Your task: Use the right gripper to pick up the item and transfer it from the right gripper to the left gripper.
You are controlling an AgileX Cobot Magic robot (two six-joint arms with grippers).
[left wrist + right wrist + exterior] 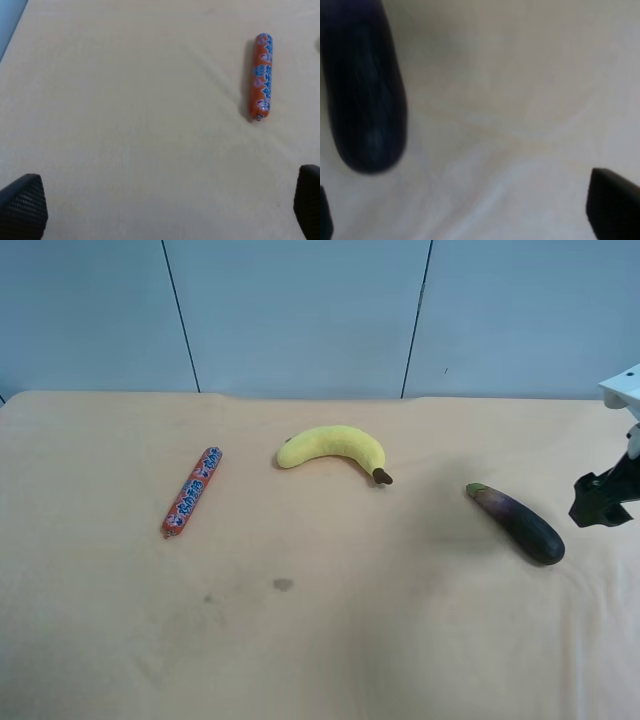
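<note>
High view: creased beige tabletop (pixel 300 640) before pale blue wall panels (pixel 300 310), eggplant (pixel 517 523) lying near the right gripper (pixel 592 510), apart from it. Right wrist view: spread wide and empty, eggplant's dark end just ahead of one finger. Left wrist view: left gripper (pixel 165 207) likewise wide open over the cloth, holding nothing.

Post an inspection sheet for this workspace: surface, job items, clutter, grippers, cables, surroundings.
Surface: beige cloth-covered table, creased, one small dark stain.
Job's things: toy eggplant lying flat, free, nothing touching it.
Clutter: banana and wrapped sausage stick, apart from each other and from the eggplant.
Grippers: right gripper open, beside the eggplant's dark end, not around it; left gripper open over bare cloth, holding nothing.
Cables: nothing seen.
Surroundings: pale blue panelled wall behind the table.
</note>
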